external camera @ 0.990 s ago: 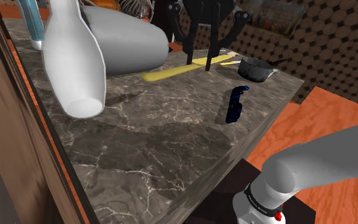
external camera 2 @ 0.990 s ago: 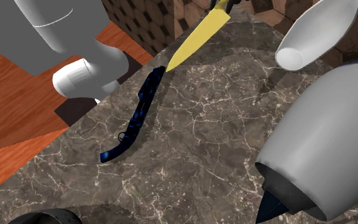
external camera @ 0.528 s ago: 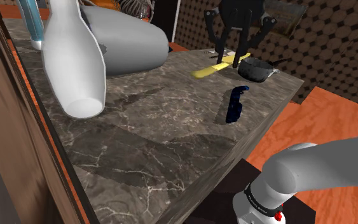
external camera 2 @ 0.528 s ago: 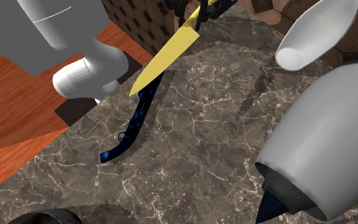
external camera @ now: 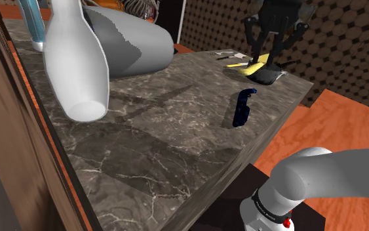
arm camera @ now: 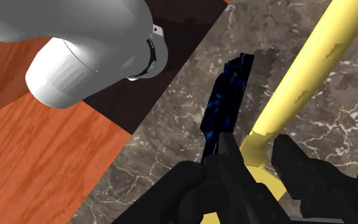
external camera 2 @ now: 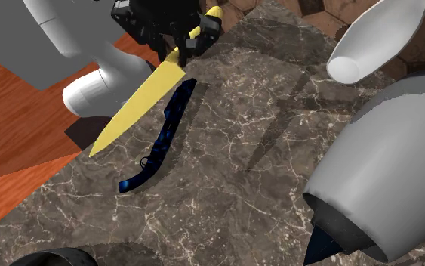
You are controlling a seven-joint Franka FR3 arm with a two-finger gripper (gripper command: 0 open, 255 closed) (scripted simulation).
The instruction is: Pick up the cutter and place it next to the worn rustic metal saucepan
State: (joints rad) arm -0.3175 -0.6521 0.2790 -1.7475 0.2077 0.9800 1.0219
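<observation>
The black hand (external camera: 266, 58) is clenched on the cutter (external camera: 254, 66), a yellow knife, and holds it clear of the tabletop (external camera: 163, 144). From the shoulder view the hand hangs at the far right corner of the dark marbled top, right over the dark saucepan (external camera: 261, 74), with a short piece of yellow showing just above the pan's rim. Whether the blade touches the pan I cannot tell from here; it looks to be slightly above it.

In the second exterior view the hand (external camera 2: 180, 45) grips the cutter (external camera 2: 139, 98) near its handle end. The long blade slants down towards that view's lower left, its tip right at the tabletop (external camera 2: 241, 204) edge. A blue tool (external camera 2: 161, 140) lies flat on the top just under and beside the blade, running nearly the same way. The saucepan's rim (external camera 2: 52, 257) peeks in at the lower left corner.

Along the hand (arm camera: 254, 141), the two black fingers (arm camera: 229, 156) clasp the yellow handle between them, the cutter (arm camera: 304, 76) stretching away over the marble, with the blue tool (arm camera: 225, 105) lying close alongside it near the edge.

A white bottle shape (external camera: 75, 59) and a large grey rounded body (external camera: 137, 46) sit well apart from the pan, at the far left of the shoulder view.
</observation>
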